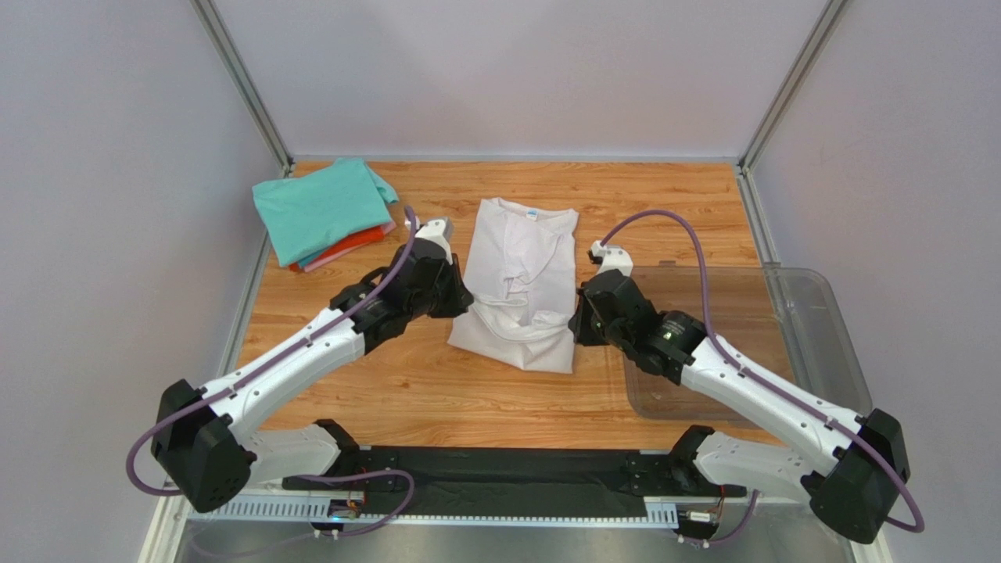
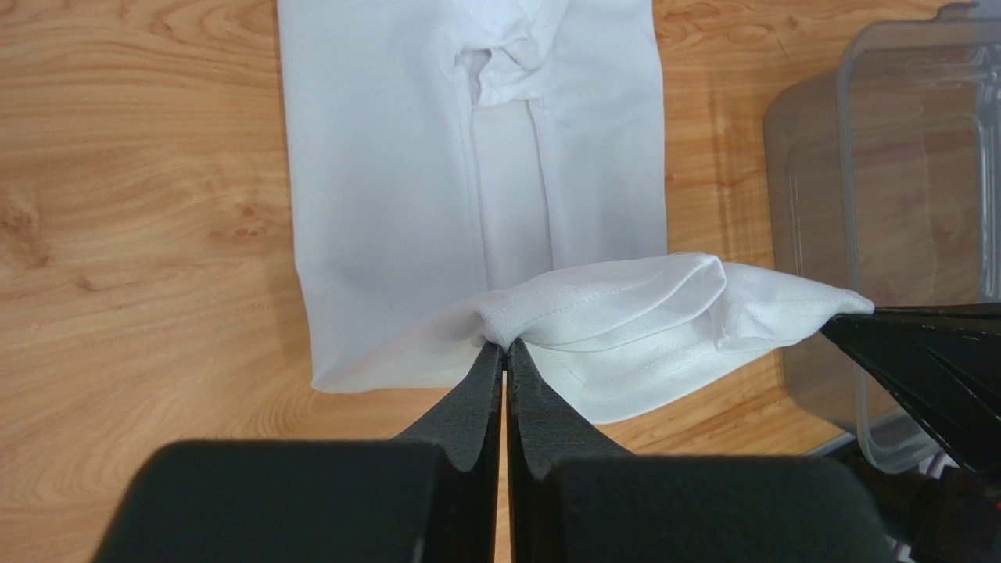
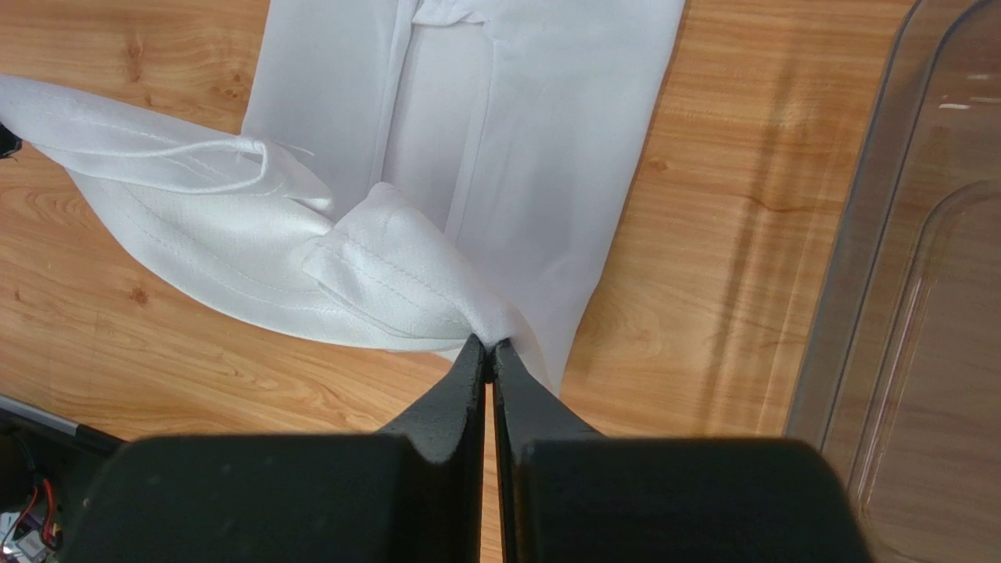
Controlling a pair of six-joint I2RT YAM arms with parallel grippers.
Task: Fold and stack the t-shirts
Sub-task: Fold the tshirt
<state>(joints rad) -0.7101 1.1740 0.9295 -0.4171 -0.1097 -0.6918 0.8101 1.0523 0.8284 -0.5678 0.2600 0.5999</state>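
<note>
Step in hand: white t-shirt, sides and sleeves already turned in to a narrow strip, at the hem-to-collar fold. Judged roughly midway through this shirt; stacking not yet done.

Next move, as judged: carry both hem corners forward together, level and at one pace, toward the collar end. Lay the hem square on the upper body and let go only once the cloth lies flat. Risk: uneven pull, skewed fold.

- folded stack: teal on top, pink and orange-red edges beneath. Well off to the outer left of the left gripper, farther up the table.
- left gripper: jaws pinched tight on the left hem corner, cloth bunched at the tips and held up off the table.
- white t-shirt, position: hem slung between the two grippers, sagging in the middle. Body flat on the table beyond both sets of fingertips, collar with blue label at the far end.
- right gripper: jaws closed on the right hem corner, likewise raised.
- clear bin: just to the outer right of the right gripper.
</note>
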